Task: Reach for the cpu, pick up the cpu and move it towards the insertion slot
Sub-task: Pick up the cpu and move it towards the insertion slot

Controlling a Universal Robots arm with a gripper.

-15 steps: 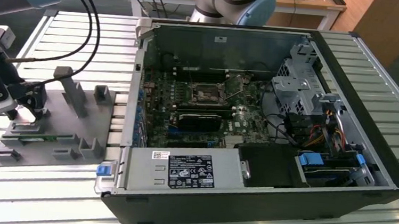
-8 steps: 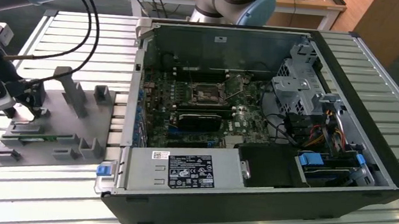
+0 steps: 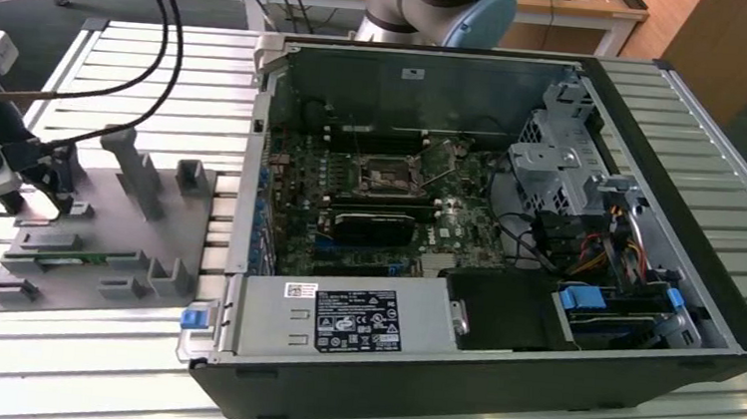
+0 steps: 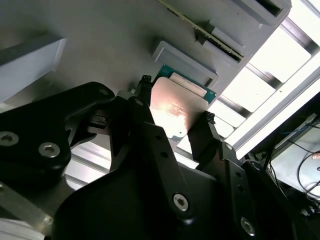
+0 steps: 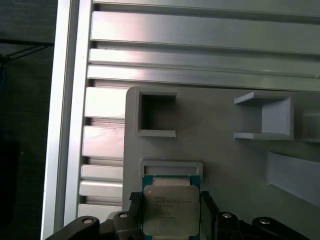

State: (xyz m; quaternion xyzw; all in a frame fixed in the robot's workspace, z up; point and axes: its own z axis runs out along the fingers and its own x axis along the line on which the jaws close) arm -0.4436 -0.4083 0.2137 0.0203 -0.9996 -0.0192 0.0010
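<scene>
Found the cpu [image 5: 170, 212] lying flat on the grey tray [image 5: 235, 170], silvery lid up, green rim against a low tray ledge. Placed this spot at the exterior view's left edge, about mid-height, well apart from the insertion slot [image 3: 383, 176] inside the open computer case [image 3: 465, 402]. Read the gripper [image 4: 176, 102] as clamped on the cpu: saw black fingertips [image 4: 207, 120] pressed to two opposite edges in both wrist views (no gap visible on either side). Judged the chip light, thin and rigid, with a smooth lid likely to slip and fragile contacts underneath; best taken by the rim edges and kept level. Cannot tell whether lifted clear of the tray or resting on it. Lost lid detail to glare in the second wrist view. Saw the near edge cut off by the frame in the first wrist view. Could not see the underside. Made out the slot only as a small dark square in a silvery frame, pins too small to resolve
</scene>
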